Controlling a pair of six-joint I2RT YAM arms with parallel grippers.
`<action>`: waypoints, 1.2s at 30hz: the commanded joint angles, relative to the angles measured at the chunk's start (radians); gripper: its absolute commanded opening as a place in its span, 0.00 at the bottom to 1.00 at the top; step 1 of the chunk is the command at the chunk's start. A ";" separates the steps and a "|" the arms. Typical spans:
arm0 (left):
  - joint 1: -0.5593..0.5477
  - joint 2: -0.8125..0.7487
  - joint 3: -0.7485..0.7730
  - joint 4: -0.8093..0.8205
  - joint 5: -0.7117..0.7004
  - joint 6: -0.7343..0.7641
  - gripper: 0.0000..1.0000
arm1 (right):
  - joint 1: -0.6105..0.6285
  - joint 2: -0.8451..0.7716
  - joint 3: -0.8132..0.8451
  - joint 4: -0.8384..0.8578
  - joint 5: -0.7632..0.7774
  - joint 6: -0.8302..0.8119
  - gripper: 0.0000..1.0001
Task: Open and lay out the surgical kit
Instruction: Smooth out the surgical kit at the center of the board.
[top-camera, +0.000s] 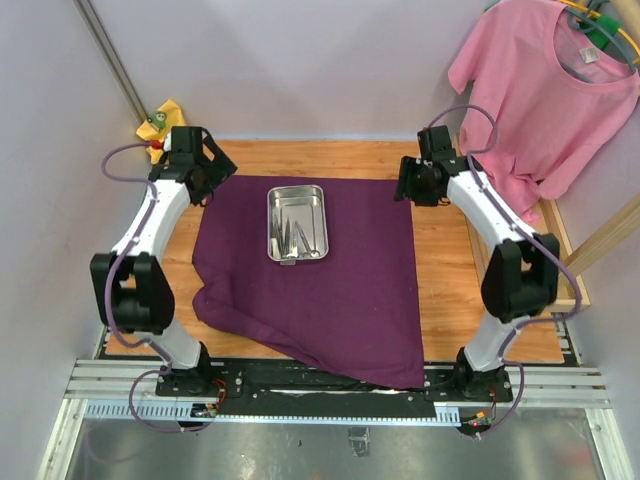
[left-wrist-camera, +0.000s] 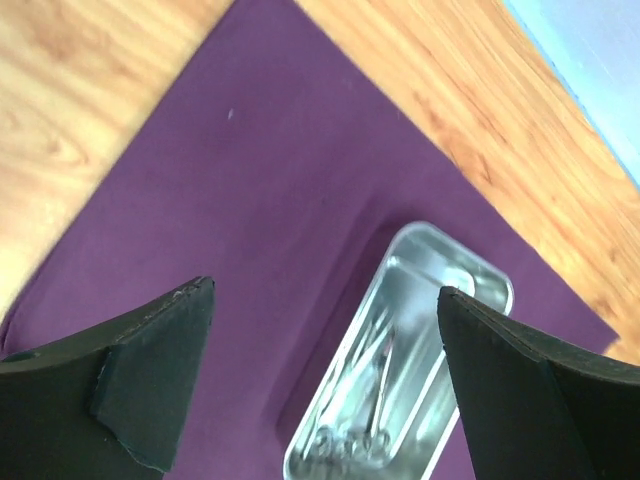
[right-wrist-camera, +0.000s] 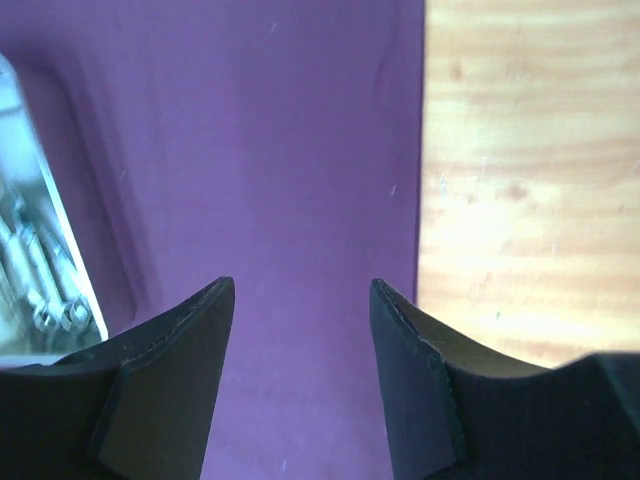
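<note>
The wooden table (top-camera: 445, 270) carries the purple cloth wrap (top-camera: 330, 300), opened out nearly flat; its near-left edge lies rumpled and its near corner hangs over the table's front. The steel tray (top-camera: 296, 222) stands on the far middle of the wrap. The left gripper (left-wrist-camera: 322, 295) hovers over the far-left corner, jaws wide apart and empty; the right gripper (right-wrist-camera: 300, 287) hovers over the far-right edge, jaws apart, nothing between them. The instruments (top-camera: 295, 238) lie bunched inside the tray, not laid out. Risks: tugging the wrap to flatten it would drag or tip the tray; the slim, overlapping instruments may slip or lift together.
</note>
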 joint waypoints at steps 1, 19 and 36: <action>0.004 0.162 0.105 0.048 -0.079 0.071 0.95 | -0.046 0.184 0.167 -0.031 0.033 -0.099 0.58; -0.021 0.490 0.170 0.046 -0.131 0.164 0.86 | -0.085 0.602 0.444 -0.101 0.010 -0.155 0.65; -0.046 0.534 0.084 0.125 -0.103 0.185 0.23 | -0.064 0.704 0.451 -0.140 0.028 -0.170 0.26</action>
